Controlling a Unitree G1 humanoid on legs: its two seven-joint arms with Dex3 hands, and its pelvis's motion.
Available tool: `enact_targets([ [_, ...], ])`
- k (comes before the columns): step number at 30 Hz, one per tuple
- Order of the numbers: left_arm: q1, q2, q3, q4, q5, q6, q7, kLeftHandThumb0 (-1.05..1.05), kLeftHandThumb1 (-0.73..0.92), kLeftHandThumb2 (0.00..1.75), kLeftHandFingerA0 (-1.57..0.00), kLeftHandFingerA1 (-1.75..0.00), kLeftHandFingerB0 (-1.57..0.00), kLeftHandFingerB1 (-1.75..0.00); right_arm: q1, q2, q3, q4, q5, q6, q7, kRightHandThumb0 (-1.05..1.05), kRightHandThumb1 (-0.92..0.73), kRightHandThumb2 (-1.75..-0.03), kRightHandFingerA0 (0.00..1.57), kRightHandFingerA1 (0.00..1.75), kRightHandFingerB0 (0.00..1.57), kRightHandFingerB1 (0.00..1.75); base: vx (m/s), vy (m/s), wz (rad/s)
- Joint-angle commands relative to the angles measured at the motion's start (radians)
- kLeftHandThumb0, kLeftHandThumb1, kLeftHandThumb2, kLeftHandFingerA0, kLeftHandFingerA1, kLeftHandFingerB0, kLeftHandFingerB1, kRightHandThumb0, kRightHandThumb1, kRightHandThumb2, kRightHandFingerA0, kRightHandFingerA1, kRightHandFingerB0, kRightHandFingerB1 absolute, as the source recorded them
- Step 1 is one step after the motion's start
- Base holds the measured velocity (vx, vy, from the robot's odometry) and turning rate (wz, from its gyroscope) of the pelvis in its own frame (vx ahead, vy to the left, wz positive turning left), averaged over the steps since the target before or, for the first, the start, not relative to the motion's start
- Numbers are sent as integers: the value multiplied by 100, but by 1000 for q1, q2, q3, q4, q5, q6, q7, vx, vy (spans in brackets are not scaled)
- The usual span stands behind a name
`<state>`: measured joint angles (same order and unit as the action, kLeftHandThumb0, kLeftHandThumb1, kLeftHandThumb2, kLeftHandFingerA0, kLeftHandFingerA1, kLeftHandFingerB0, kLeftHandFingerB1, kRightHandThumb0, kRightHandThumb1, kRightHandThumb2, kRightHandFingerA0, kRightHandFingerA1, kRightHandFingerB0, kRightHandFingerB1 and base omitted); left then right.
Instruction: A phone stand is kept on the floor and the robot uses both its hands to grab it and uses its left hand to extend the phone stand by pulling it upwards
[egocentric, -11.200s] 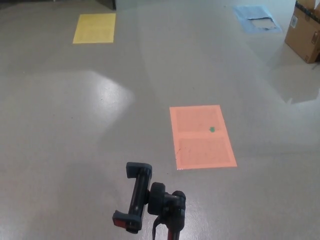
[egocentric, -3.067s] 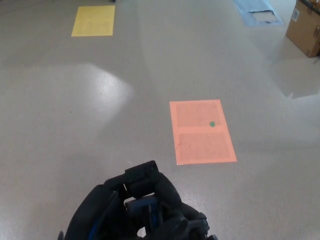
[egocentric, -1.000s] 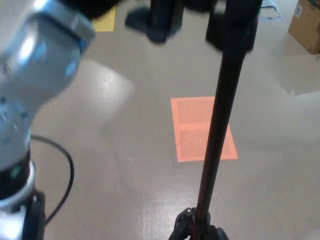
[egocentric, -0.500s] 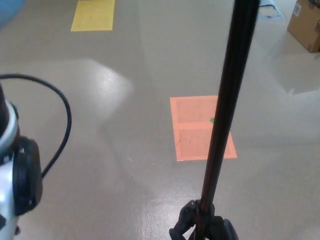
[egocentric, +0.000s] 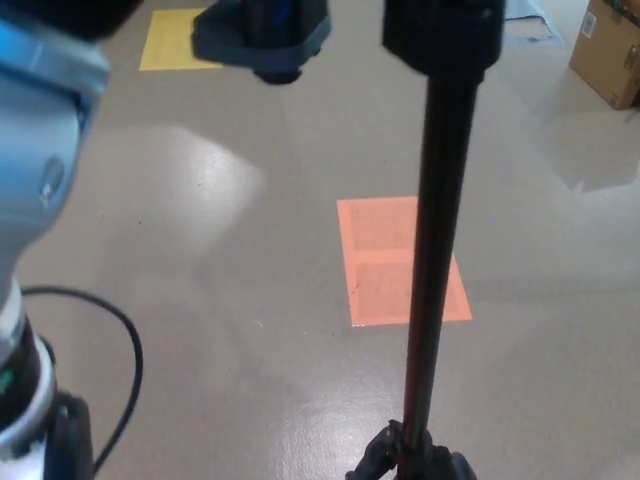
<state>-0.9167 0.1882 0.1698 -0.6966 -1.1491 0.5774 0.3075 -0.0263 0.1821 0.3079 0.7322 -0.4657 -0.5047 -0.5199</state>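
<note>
Tripod base (egocentric: 410, 462) of the phone stand (egocentric: 430, 250) sits at the bottom edge of the head view, resting on the grey floor (egocentric: 200, 300). From it we see the black pole (egocentric: 432, 230) rise steeply, leaning slightly toward picture right, and reach the top edge, where it meets a thicker black collar (egocentric: 440, 35). Beside the base, at lower left, we note a black cable (egocentric: 125, 360) looping along the floor side of the robot's left arm (egocentric: 35, 150), whose silver-blue shell fills the left edge. Behind the pole lies an orange rectangle (egocentric: 400, 260) on the floor, partly crossed by the pole. At top centre a dark, blurred block (egocentric: 262, 35) hangs just left of the collar; we cannot tell whether it is the stand's phone clamp or part of the left hand, so how that hand stands remains undetermined. The right hand does not appear. Farther off we see a yellow rectangle (egocentric: 180, 38) at upper left and a cardboard box (egocentric: 606, 52) at upper right.
</note>
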Motion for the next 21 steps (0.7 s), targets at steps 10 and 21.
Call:
enact_targets([
  [10,849,-30,-341,194,423,-351,-290,-19,56,59,-91,-175,-66,-175,57,121,6,-34,55,57,-43,-30,-89,-67,106,175,89,175,0,0,0],
  [21,877,18,-399,373,571,-500,-293,-15,56,65,-93,-175,-70,-175,54,129,3,-27,54,55,-60,-29,-83,-79,120,175,102,175,0,0,0],
])
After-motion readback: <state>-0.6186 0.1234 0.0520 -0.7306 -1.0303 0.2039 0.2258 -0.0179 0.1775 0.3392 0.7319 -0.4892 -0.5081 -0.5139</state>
